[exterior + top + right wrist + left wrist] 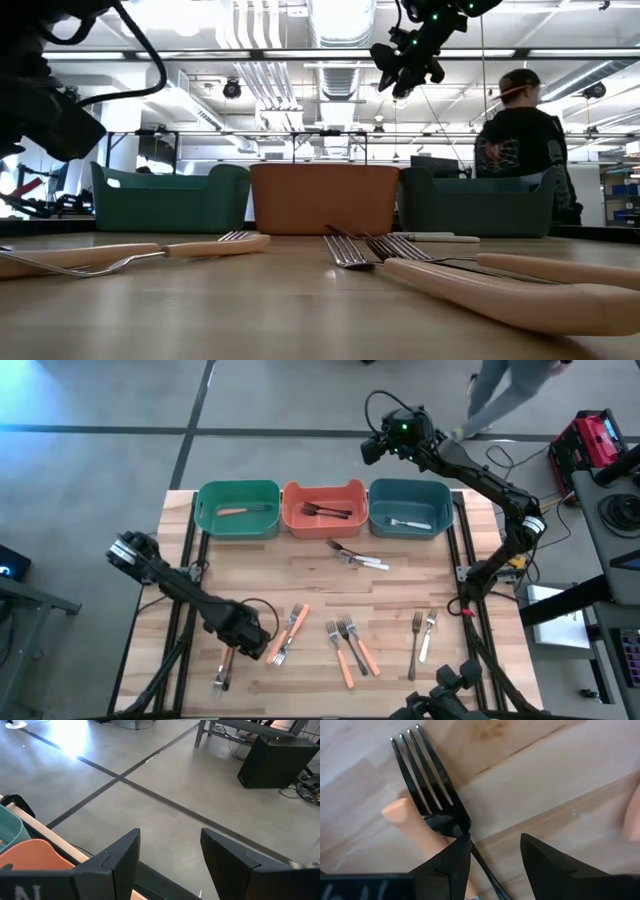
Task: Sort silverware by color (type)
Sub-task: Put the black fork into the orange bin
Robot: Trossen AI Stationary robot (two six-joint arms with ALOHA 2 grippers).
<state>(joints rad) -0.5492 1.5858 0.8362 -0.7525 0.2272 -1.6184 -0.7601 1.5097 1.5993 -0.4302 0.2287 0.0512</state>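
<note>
1. The left gripper (250, 632) is down low over the near left part of the table (400, 595), with its two fingers (451, 865) spread apart and nothing between them yet

2. Right in front of those fingers lies a black fork (431, 790); its neck runs back toward the gap, passing just beside one finger rather than squarely between the two, and I cannot tell whether it touches

3. The fork's long axis runs roughly in line with the gripper's reach, tines pointing away, so the fingers stand on either side of the slim handle; I judge a small sideways nudge would centre it before closing

4. The black fork lies crossed over an orange-handled fork (410, 822), which could get dragged along if the grip closes too low

5. The right gripper (372, 448) hangs high beyond the far edge of the table, behind the bins, fingers wide apart and empty; the left arm is plainly the nearer one for this pick

6. Three bins sit along the far edge: a green bin (237, 510) with an orange-handled piece, an orange bin (325, 508) with dark forks, a blue bin (410, 508) with a white one

7. More forks are scattered loose across the near half of the table, so sorting looks far from done
</note>
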